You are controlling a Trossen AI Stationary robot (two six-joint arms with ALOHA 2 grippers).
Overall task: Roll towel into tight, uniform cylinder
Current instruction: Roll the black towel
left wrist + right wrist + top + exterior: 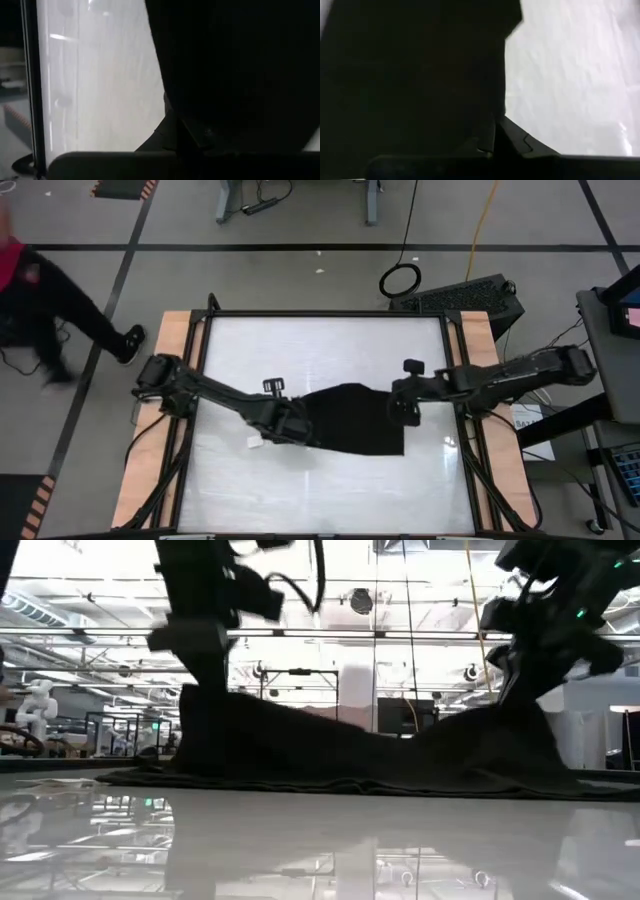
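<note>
High view: both grippers [292, 423] [403, 406] pinch the towel [350, 420]; a person [45, 300] passes the table [330, 340].

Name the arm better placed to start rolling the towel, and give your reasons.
Neither clearly: the left gripper and right gripper are both shut on the towel, lifting opposite edges off the table. Rolling likely needs both moving together.
</note>
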